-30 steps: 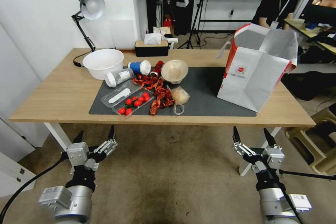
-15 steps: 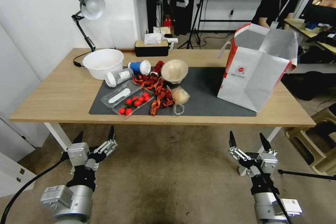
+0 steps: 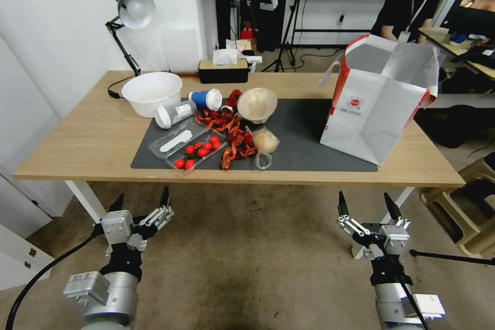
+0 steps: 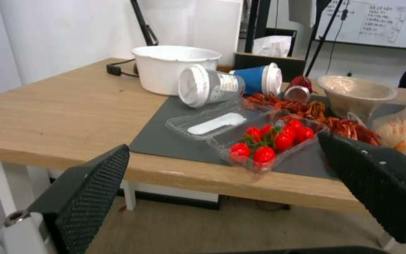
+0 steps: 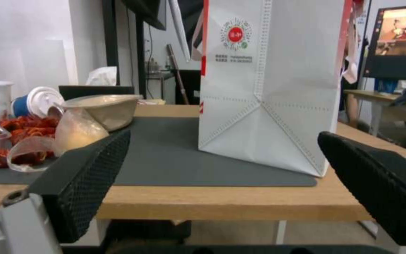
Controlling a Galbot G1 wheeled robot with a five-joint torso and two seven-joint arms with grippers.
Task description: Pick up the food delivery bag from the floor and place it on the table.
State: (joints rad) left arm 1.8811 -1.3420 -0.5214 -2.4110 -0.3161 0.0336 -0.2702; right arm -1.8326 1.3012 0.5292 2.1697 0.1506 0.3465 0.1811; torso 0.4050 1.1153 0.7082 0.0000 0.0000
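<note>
Food delivery bag (image 3: 379,100): we see it standing upright at the right of the head view, its base partly on the dark grey mat (image 3: 304,134) and partly on bare wood; the mouth gapes open, showing silver lining, and a round red logo faces us. In the right wrist view the bag (image 5: 273,84) rises just beyond the table edge.

Table (image 3: 77,139): we see a light-wood top on white legs spanning the middle of the head view.

Floor (image 3: 258,258): we see mottled brown-grey ground in the lower half of the frame, in front of the table.

Left gripper (image 3: 140,200): we find it at lower left, hovering over the floor in front of the table edge, fingers spread wide and holding nothing. In its wrist view the two black pads (image 4: 90,190) frame a tray of cherry tomatoes (image 4: 271,141).

Right gripper (image 3: 366,205): we find it at lower right, also over the floor and short of the table edge, well apart from the bag; its fingers are spread apart and empty.

Other items on the table: we note a white bowl (image 3: 152,93), a blue cup (image 3: 205,99) lying on its side, a beige bowl (image 3: 257,104), red crayfish shells (image 3: 232,136), a small clear plastic bag (image 3: 264,142), a tissue box (image 3: 223,69) and a desk lamp (image 3: 131,10) at upper left.
</note>
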